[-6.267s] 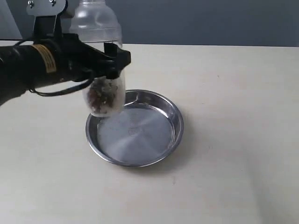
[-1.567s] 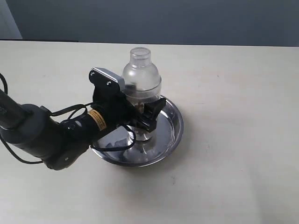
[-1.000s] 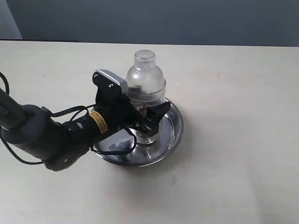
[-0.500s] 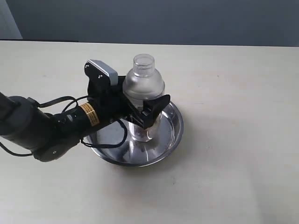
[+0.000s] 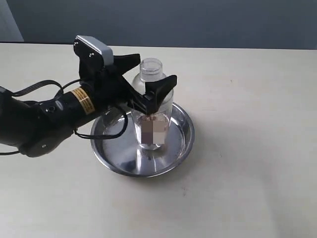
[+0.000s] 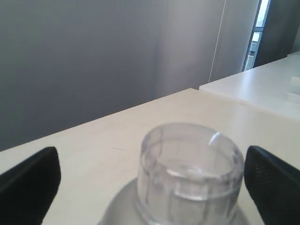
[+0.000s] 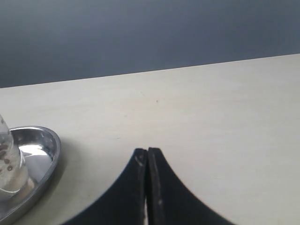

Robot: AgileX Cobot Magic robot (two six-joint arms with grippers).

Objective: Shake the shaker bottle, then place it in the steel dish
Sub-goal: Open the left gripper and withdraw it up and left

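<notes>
The clear shaker bottle (image 5: 152,126) stands upright inside the steel dish (image 5: 185,133), with brown bits low in its body. My left gripper (image 5: 154,69) is open at the height of the bottle's cap. One black finger (image 5: 161,89) is on the near side and the other on the far side, and neither touches it. In the left wrist view the small cap of the bottle (image 6: 190,168) sits between the wide-apart fingertips (image 6: 35,185). My right gripper (image 7: 147,154) is shut and empty over bare table, with the dish (image 7: 47,140) and the bottle (image 7: 7,164) off to one side.
The pale wooden table (image 5: 247,148) stretches around the dish on all sides. A dark wall (image 5: 198,20) runs behind its far edge. The left arm and its cable (image 5: 44,119) lie over the table left of the dish.
My left gripper has let go of the bottle's body, opened wide and risen to cap height, drawing back to the left. The bottle now stands free in the dish.
</notes>
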